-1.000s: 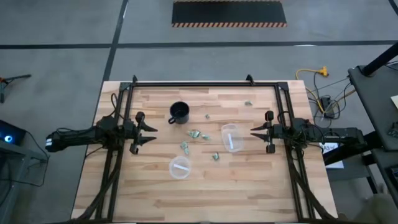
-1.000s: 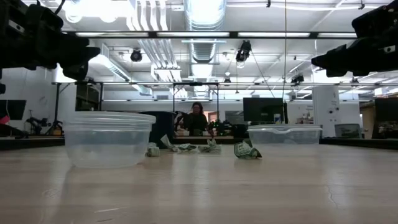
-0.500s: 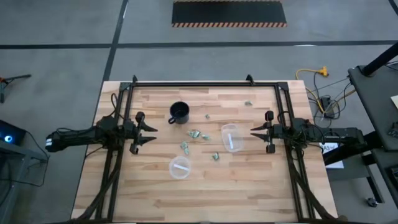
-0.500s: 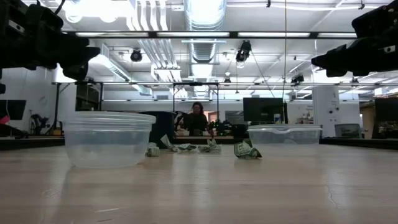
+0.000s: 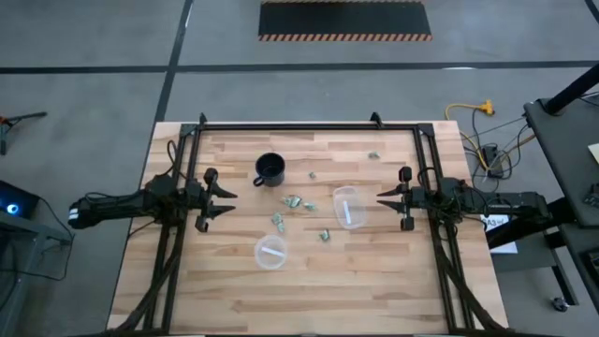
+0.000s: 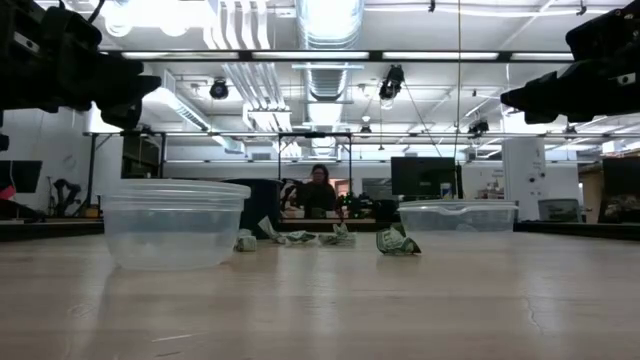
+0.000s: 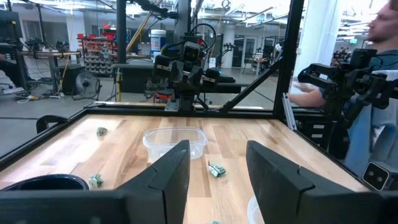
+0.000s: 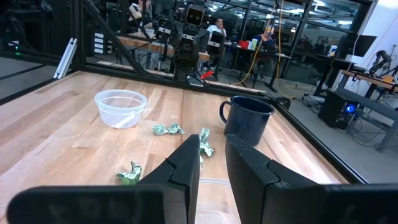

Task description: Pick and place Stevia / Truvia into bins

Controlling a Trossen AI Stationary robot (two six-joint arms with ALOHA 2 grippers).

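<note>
Both claws hang above the wooden tabletop (image 5: 374,281) with nothing held: the left claw (image 5: 225,201) at its left edge with a clear gap between its fingers, the right claw (image 5: 386,199) at the right edge with only a narrow gap. The small crumpled green-and-white paper sachets (image 5: 293,202) lie loose mid-table, between the black handled mug (image 5: 270,169), the round clear plastic tub (image 5: 270,251) and the oblong clear plastic tub (image 5: 348,207). I would send the right claw for the sachet (image 5: 325,236) just beside the oblong tub, opening wider first, descending straight and pinching low so the paper does not slide.

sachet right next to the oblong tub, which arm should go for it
Probably right: the right tool waits beside the oblong tub, with that sachet closer to it than to the left tool.
</note>
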